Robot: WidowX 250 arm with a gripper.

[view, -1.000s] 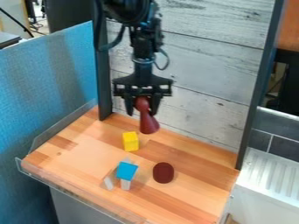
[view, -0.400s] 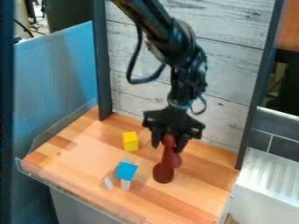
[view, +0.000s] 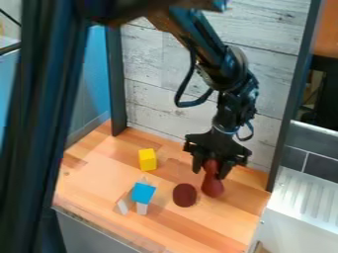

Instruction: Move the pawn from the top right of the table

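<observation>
Risks across the surface, left to right.
The blue-topped block, with pale pieces at its base, and the yellow block behind it would be knocked only if I swung wide that way. The dark red round piece worries me more: it lies just beside the pawn, and a small drift toward it could bring the pawn's base against it, shoving it or twisting my hold. Furthest right, my gripper is closed around the pawn's upper part, base hanging below. I can't tell whether that base touches the wood; letting go too high or at a tilt could topple it.
</observation>
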